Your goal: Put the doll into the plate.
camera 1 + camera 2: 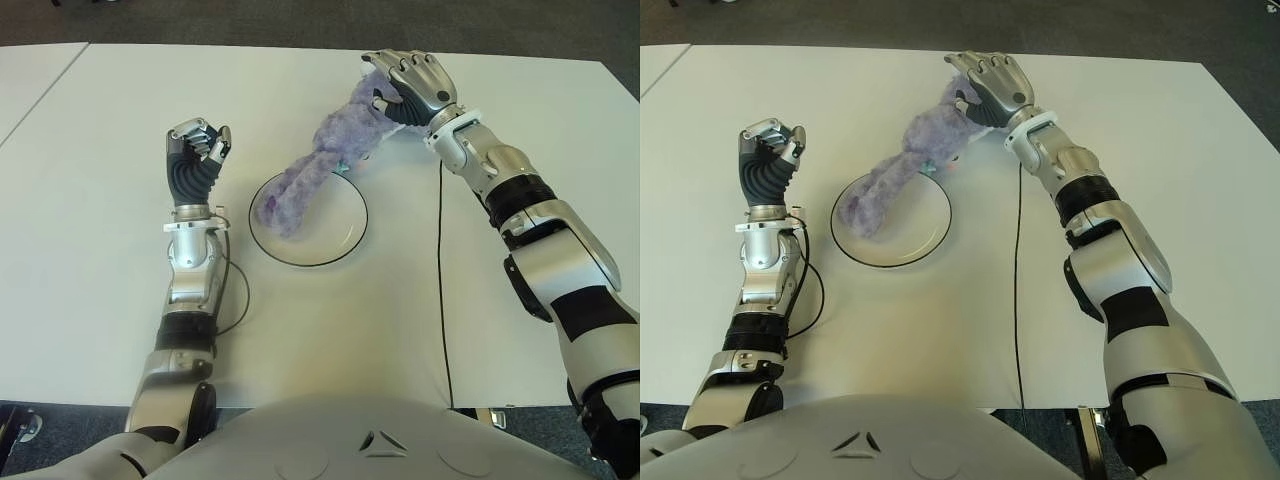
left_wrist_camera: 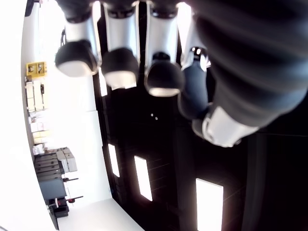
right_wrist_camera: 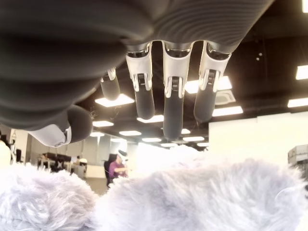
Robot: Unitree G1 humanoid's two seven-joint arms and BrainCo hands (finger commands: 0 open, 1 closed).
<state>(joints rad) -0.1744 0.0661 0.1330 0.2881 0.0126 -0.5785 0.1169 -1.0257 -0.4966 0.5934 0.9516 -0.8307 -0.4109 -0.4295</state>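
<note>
While the wide white tabletop [image 1: 100, 320] fills most of both eye views, the action sits near its far middle. Judging by how things lie, the placing step is under way but unfinished: the long, fluffy lavender plush doll [image 1: 325, 165] stretches diagonally, with its lower end lying inside the round white plate with a thin black rim [image 1: 345, 240] and its upper end off the plate, over the table beyond the rim.

At that upper end is the robot's right hand [image 1: 410, 85], silver and black, its arm reaching in from the right. In the eye views the fingers [image 1: 425, 75] drape over the top of the doll's head. From the right wrist view they hang fairly straight and only loosely bent, with purple fur directly beneath them and a gap showing between; whether they grip the fur or merely touch it cannot be told.

The next move likely calls for letting go and lifting the hand away, so that the doll stays where it lies, its head end still past the rim.

Left of the plate shows the left hand [image 1: 197, 150], upright, fingers curled into a fist around nothing.
</note>
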